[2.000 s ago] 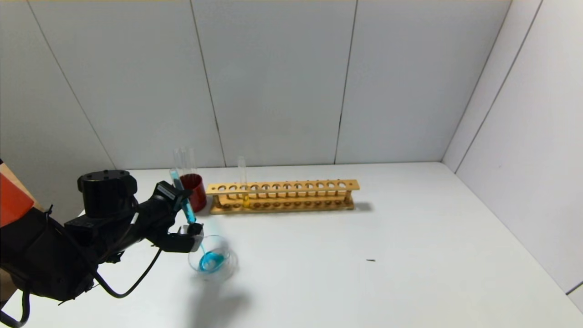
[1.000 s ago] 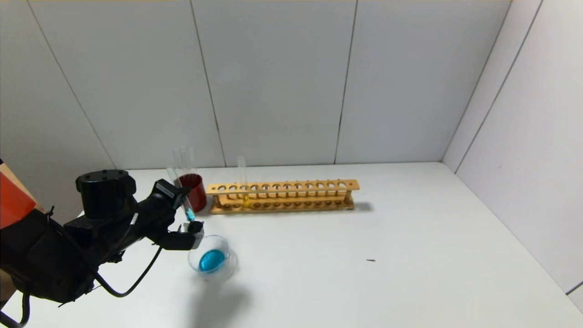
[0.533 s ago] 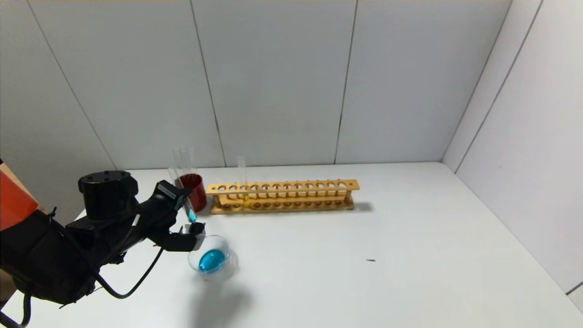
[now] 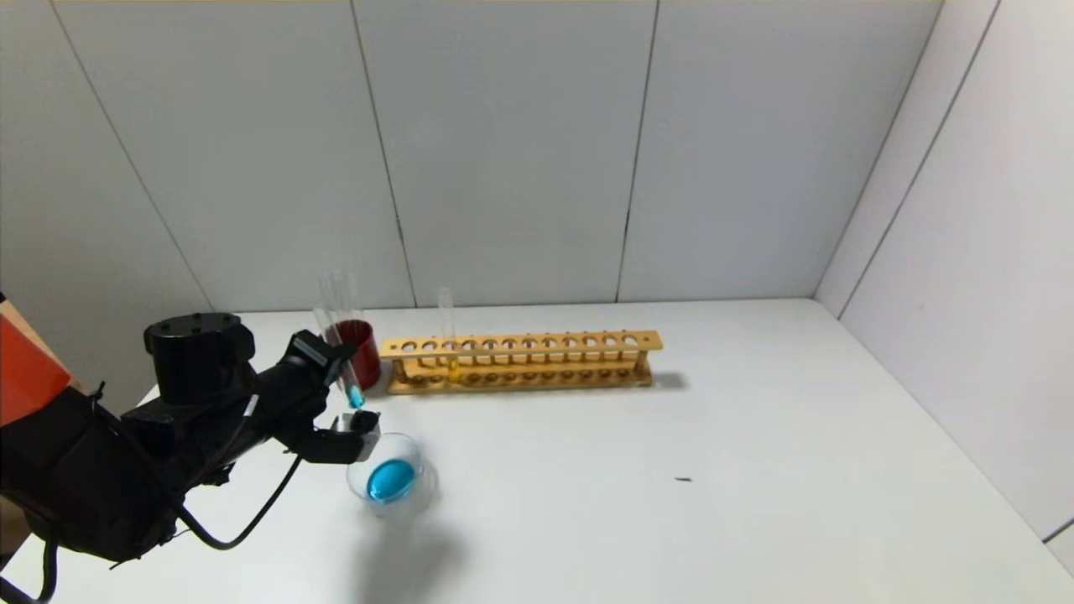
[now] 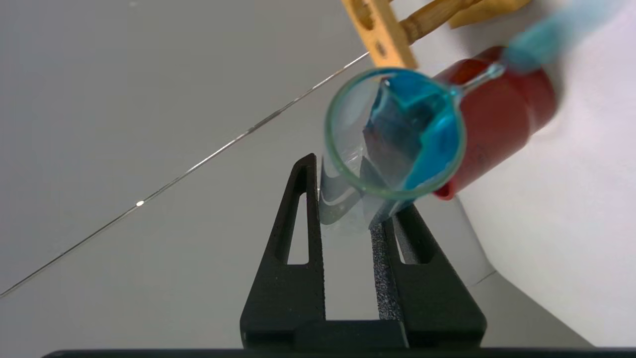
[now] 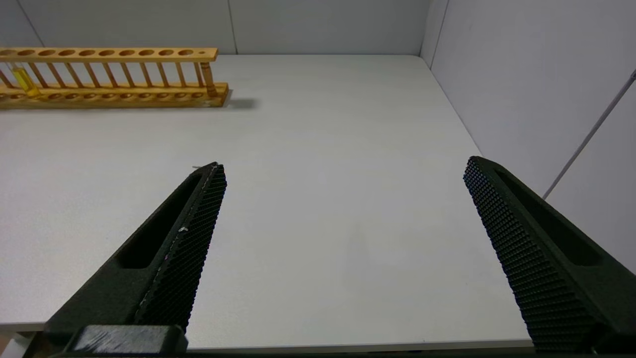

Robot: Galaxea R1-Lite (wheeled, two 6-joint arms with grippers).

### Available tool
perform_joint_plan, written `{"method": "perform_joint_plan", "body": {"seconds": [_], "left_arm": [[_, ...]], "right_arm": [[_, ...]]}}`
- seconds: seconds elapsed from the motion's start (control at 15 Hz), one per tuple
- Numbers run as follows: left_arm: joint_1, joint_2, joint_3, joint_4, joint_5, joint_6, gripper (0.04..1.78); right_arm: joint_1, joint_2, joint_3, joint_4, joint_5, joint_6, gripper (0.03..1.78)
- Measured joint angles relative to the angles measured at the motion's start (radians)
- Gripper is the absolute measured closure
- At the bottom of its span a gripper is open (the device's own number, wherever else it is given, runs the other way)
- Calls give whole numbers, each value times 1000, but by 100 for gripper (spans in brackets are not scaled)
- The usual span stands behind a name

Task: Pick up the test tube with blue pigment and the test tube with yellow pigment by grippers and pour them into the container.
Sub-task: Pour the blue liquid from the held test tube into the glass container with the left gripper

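Your right gripper [image 6: 343, 174] hangs over bare white table [image 6: 318, 209], black ridged fingers [image 6: 198, 219] spread wide, nothing between them. Wooden rack [image 6: 109, 74] sits far across the table by the back wall, well apart from the gripper. The test tube with yellow pigment [image 6: 22, 79] stands upright in a slot at the rack's cropped end. Grey wall panel [image 6: 521, 74] runs along one table edge.

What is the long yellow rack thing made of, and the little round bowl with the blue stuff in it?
The rack looks like wood: pale tan, matte, with drilled holes and round dowels. The container looks like clear glass: you see the blue liquid and the table through it, though clear plastic can't be ruled out.
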Motion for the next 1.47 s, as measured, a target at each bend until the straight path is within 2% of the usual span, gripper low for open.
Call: {"method": "perform_joint_plan", "body": {"seconds": [0.87,1.2,1.47], "left_arm": [[0,-16,25,-118,2,79,150],[-1,-26,82,-221,63,112,150],[-2,-31,90,-235,73,123,150]], "right_arm": [[0,0,0,0,0,0,6],[0,0,0,0,0,0,6],[0,0,0,0,0,0,6]]}}
